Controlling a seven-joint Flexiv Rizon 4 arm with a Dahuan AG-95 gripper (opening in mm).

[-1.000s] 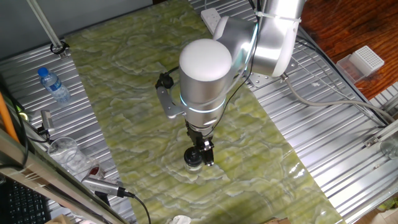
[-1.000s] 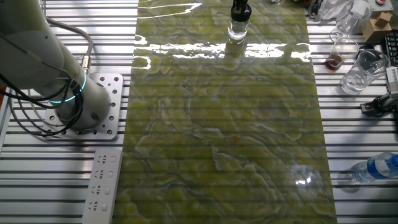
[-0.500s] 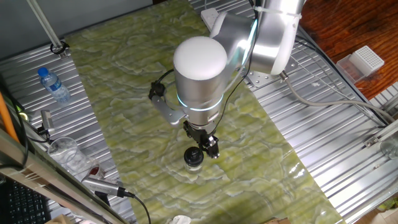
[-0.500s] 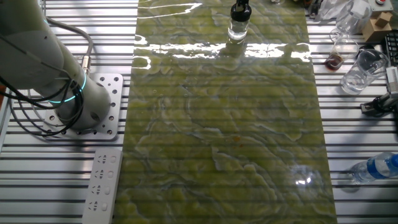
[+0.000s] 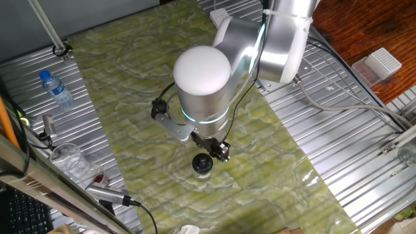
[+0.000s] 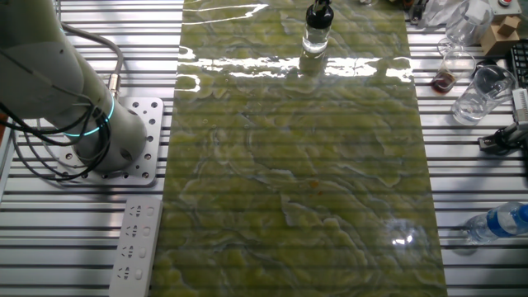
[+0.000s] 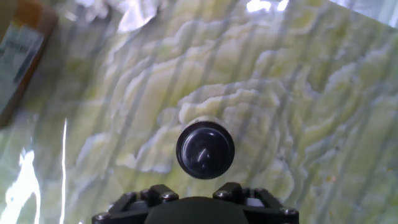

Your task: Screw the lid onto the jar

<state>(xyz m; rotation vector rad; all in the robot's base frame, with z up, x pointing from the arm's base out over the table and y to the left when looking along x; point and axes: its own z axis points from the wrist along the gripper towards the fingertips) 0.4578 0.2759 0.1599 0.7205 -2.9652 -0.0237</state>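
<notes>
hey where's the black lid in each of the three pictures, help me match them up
One fixed view: the lid sits on the jar, low centre, just below the hand.
The other fixed view: the lid is at the top edge, right of centre, capping the jar.
Hand view: the lid is seen from above, centre, slightly low.
Shared landmark: the green marbled mat under the jar.

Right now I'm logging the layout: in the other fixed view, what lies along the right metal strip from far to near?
Cardboard box → small glass with dark residue → clear plastic cup → black clip → water bottle.
</notes>
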